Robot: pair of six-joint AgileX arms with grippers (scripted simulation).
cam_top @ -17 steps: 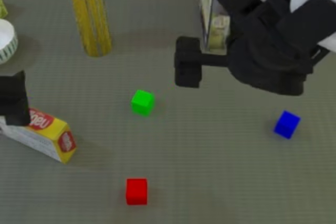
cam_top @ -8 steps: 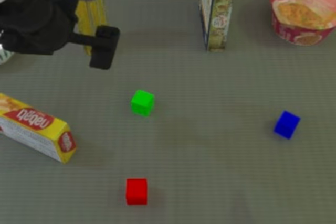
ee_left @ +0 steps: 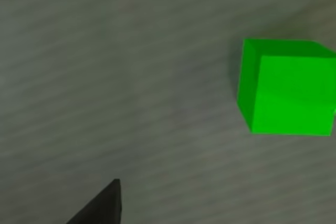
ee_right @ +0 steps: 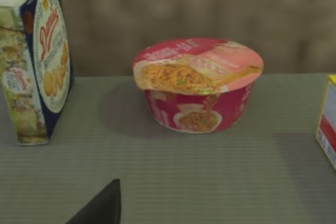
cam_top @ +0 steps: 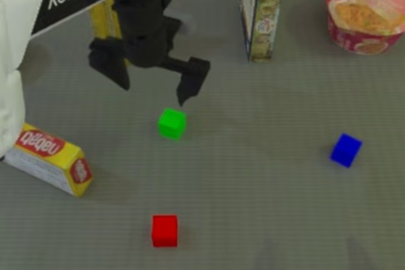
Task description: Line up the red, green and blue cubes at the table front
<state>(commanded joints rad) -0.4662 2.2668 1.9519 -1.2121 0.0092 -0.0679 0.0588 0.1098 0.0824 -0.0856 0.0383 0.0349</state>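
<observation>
The green cube (cam_top: 171, 123) sits left of the table's middle, and it also fills the left wrist view as a green cube (ee_left: 286, 87). My left gripper (cam_top: 154, 88) hovers just behind it, open, its two black fingers spread wide with nothing between them. The red cube (cam_top: 164, 230) rests near the front edge, almost straight in front of the green one. Far to the right lies the blue cube (cam_top: 345, 150), turned a little. My right gripper (ee_right: 168, 220) is out of the top view; only one fingertip (ee_right: 105, 208) shows, well off to one side over bare table.
A yellow biscuit box (cam_top: 52, 159) lies flat at the left. A tall printed box (cam_top: 261, 14) stands at the back centre and a red noodle bowl (cam_top: 366, 12) at the back right. A yellow pack (cam_top: 106, 20) is partly hidden behind my left arm.
My left arm swung from the back left toward the centre, and its gripper now hangs just behind the green cube. The right arm withdrew out of the top view. The cubes stayed put.
</observation>
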